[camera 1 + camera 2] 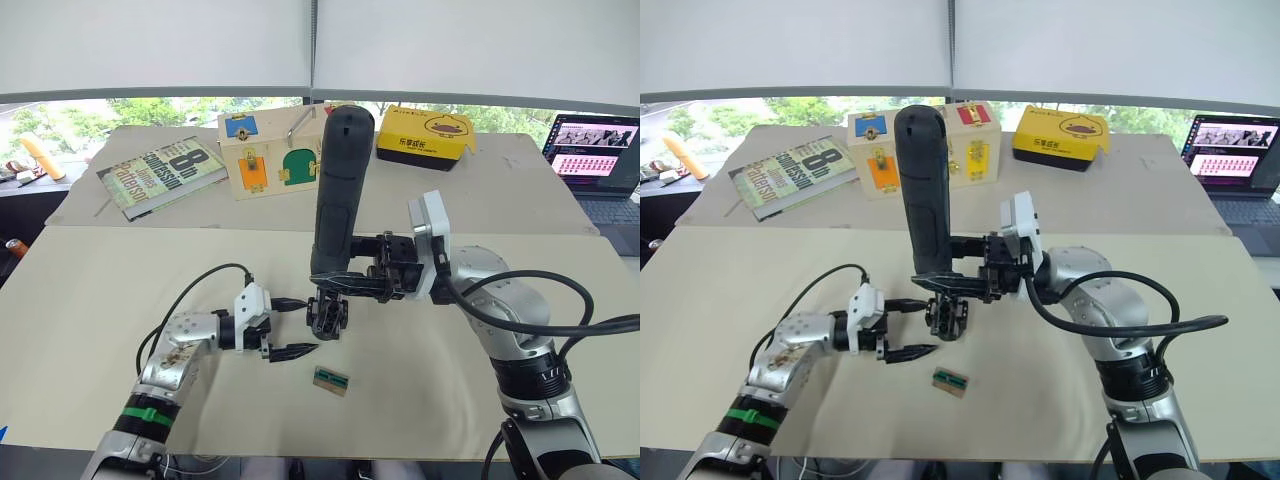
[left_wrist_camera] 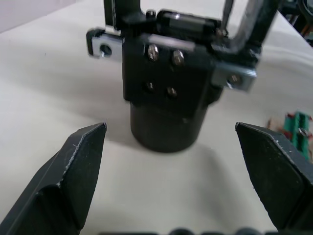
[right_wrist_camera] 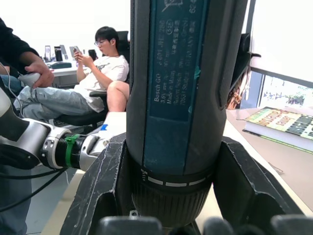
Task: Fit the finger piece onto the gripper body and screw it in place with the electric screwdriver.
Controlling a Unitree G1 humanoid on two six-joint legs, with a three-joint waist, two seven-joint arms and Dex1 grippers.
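Beige tabletop (image 1: 120,300) carries the work under a bright window. Right pincer (image 1: 345,282) is closed around the lower end of the electric screwdriver (image 1: 335,190), holding it upright with the tip pointing down at the gripper body (image 1: 327,313), which stands on the tabletop directly beneath. Left pincer (image 1: 290,326) sits just beside that body with its fingers spread wide and holding nothing, one on either side of the near face. I cannot pick out the finger piece as a loose part; it may already be seated. A small green-and-tan rectangle (image 1: 331,380) lies near, toward the robot. Farther back are a book (image 1: 160,175), a wooden box (image 1: 268,150), a yellow box (image 1: 425,135) and a laptop (image 1: 595,150). This looks like the screwing step. Next, the bit must meet a screw head squarely while the left pincer steadies the body.
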